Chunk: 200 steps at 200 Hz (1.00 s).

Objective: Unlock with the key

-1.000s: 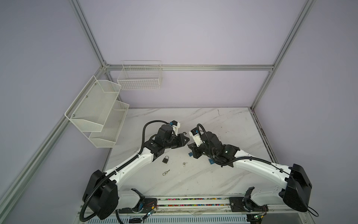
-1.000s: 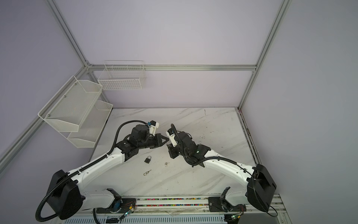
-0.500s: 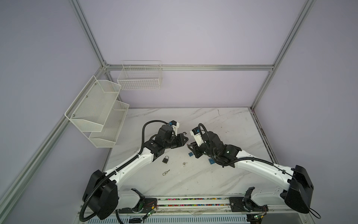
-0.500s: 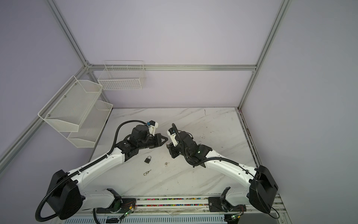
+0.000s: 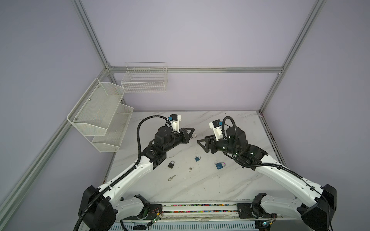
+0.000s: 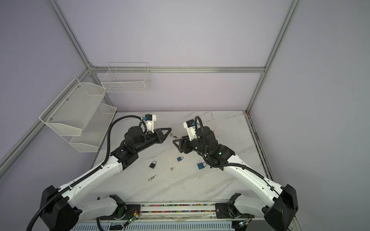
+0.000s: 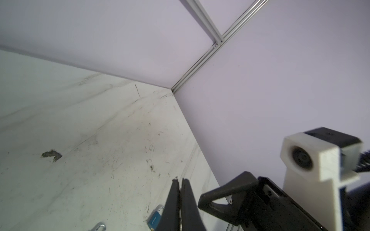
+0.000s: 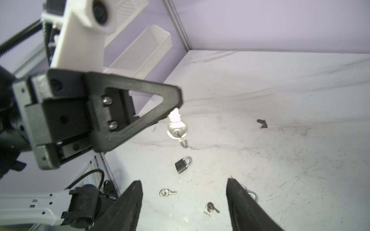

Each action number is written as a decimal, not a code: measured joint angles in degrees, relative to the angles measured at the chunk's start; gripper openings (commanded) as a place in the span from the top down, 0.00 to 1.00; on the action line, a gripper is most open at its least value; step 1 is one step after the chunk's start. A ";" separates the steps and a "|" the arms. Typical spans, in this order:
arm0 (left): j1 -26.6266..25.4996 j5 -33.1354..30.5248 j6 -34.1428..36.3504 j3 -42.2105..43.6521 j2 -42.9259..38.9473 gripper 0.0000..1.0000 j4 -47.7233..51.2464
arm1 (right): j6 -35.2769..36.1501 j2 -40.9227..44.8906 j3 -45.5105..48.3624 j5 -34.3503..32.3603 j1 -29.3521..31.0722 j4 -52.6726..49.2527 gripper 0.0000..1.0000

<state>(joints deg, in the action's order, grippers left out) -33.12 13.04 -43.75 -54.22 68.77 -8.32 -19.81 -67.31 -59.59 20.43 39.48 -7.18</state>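
The white marble-patterned table (image 5: 200, 192) fills the floor of the cell. The left arm (image 5: 128, 176) and the right arm (image 5: 280, 174), both white with black joints, reach in from its near edge and face each other above the middle. On the left wall hangs a white two-tier mesh shelf (image 5: 100, 112), and on the back wall beside it a white wire basket (image 5: 144, 80).

The left gripper (image 5: 192, 130) is raised off the table with its jaws pressed together on a small silver key on a ring (image 8: 177, 128), which dangles below the fingertips. Glare washes it out in the right wrist view, so which part is pinched is hard to say. The right gripper (image 8: 183, 181) stands just across from it, close to the key but not touching. Its jaws are spread wide with nothing between them.

Three padlocks lie flat on the table below. The larger blue padlock (image 5: 220, 165) is near the right arm. The small blue padlock (image 5: 197, 158) is under the gap between the grippers. The black padlock (image 5: 170, 164) is just beside the left arm. A loose silver key with a ring (image 5: 171, 177) lies near the black padlock, on its near side. A darker loose key (image 5: 190, 169) lies between the black padlock and the small blue one.
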 measured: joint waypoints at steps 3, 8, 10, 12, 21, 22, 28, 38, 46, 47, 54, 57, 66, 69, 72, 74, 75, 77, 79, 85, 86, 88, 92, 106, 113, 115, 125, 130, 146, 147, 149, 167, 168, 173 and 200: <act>0.00 0.02 0.07 0.00 0.04 1.00 -0.85 | -0.66 0.02 0.09 1.53 -1.38 0.66 0.31; 0.00 0.09 0.13 0.00 0.09 1.00 -2.10 | -1.55 0.04 0.17 3.50 -2.71 1.51 0.31; 0.00 0.09 0.13 0.00 0.11 1.00 -2.47 | -1.84 0.04 0.26 4.31 -3.39 1.92 0.31; 0.00 0.13 0.15 0.00 0.11 1.00 -2.86 | -2.36 0.02 0.42 5.42 -4.04 2.58 0.31; 0.00 0.31 0.42 0.00 0.26 1.00 -4.79 | -4.15 0.07 1.07 9.03 -6.01 4.85 0.31; 0.00 0.35 0.44 0.00 0.33 1.00 -5.07 | -4.26 0.11 1.20 9.57 -6.32 5.27 0.31; 0.00 0.57 0.52 0.00 0.57 1.00 -6.43 | -5.60 0.20 1.95 12.13 -7.37 7.10 0.31; -0.02 1.11 0.66 0.00 1.01 1.00 -8.09 | -7.72 0.28 3.08 15.43 -8.63 10.10 0.32; -0.02 1.64 0.83 0.00 1.46 1.00 -9.35 | -9.53 0.20 4.00 17.88 -9.40 12.83 0.33; -0.02 1.75 0.85 0.00 1.57 1.00 -9.57 | -9.53 0.20 4.00 17.88 -9.40 12.83 0.33; -0.02 2.10 0.87 0.00 1.95 1.00 -10.38 | -11.23 0.02 4.66 19.65 -9.88 14.99 0.33; -0.02 2.36 0.87 0.00 2.19 1.00 -10.86 | -11.50 -0.11 4.83 20.11 -9.99 15.67 0.33; -0.02 3.10 0.87 0.00 2.80 1.00 -11.98 | -13.35 -0.68 5.18 21.79 -10.21 18.62 0.34; -0.02 3.34 0.87 0.00 3.06 1.00 -12.37 | -14.10 -1.05 5.25 22.29 -10.23 19.58 0.35; -0.02 3.61 0.87 0.00 3.26 1.00 -12.70 | -14.38 -1.27 5.29 22.67 -10.25 20.31 0.35; -0.02 3.82 0.85 0.00 3.39 1.00 -12.90 | -14.88 -1.49 5.31 22.99 -10.25 21.00 0.35; -0.02 3.98 0.85 0.00 3.48 1.00 -13.14 | -15.10 -1.60 5.33 23.10 -10.25 21.33 0.36; -0.02 4.20 0.85 0.00 3.61 1.00 -13.29 | -15.50 -1.84 5.40 23.52 -10.25 22.12 0.36; -0.02 4.31 0.85 0.00 3.74 1.00 -13.46 | -15.93 -2.08 5.44 23.85 -10.25 22.91 0.36; -0.02 4.94 0.85 0.00 4.13 1.00 -14.05 | -17.14 -2.67 5.64 24.63 -10.25 24.85 0.37; -0.02 4.98 0.85 0.00 4.20 1.00 -14.12 | -17.20 -2.75 5.66 24.72 -10.25 25.07 0.37; -0.02 5.11 0.85 0.00 4.28 1.00 -14.25 | -17.64 -2.95 5.77 24.96 -10.25 25.94 0.37; -0.07 5.57 0.85 0.00 4.55 1.00 -14.67 | -18.27 -3.28 5.95 25.33 -10.25 27.10 0.38; -0.28 6.58 0.85 0.00 5.09 1.00 -15.61 | -20.46 -4.33 6.64 26.08 -10.25 30.75 0.41; -0.39 7.04 0.85 0.00 5.27 1.00 -16.22 | -21.20 -4.79 6.84 26.23 -10.25 31.98 0.43; -0.42 7.19 0.85 0.00 5.29 1.00 -16.37 | -21.44 -4.87 6.86 26.23 -10.25 32.35 0.43; -0.55 7.78 0.85 0.00 5.31 1.00 -16.92 | -22.47 -5.46 7.10 26.40 -10.25 34.05 0.45; -0.68 7.91 0.85 0.00 5.31 1.00 -17.11 | -23.04 -5.64 7.21 26.45 -10.25 34.95 0.46; -0.87 8.52 0.85 -0.02 5.31 1.00 -17.94 | -24.55 -5.90 7.85 26.53 -10.25 37.86 0.50; -0.90 8.59 0.87 -0.02 5.31 1.00 -17.99 | -24.68 -5.90 7.89 26.53 -10.25 37.97 0.51; -0.92 8.66 0.85 -0.02 5.31 1.00 -18.01 | -24.68 -5.90 7.96 26.53 -10.25 38.32 0.51; -1.09 9.14 0.85 -0.02 5.31 1.00 -18.27 | -25.83 -5.90 8.46 26.82 -10.25 40.59 0.57; -1.09 9.16 0.87 -0.02 5.31 1.00 -18.27 | -25.81 -5.90 8.48 26.84 -10.25 40.68 0.57; -1.09 9.16 0.87 -0.02 5.31 1.00 -18.32 | -26.10 -5.90 8.52 26.95 -10.25 41.07 0.58; -1.09 9.29 0.87 -0.02 5.31 1.00 -18.64 | -26.67 -5.90 9.14 27.17 -10.25 42.42 0.62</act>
<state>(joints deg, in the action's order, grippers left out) -34.22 22.33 -42.87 -54.24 74.08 -26.96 -46.48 -73.21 -50.46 47.59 29.23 35.24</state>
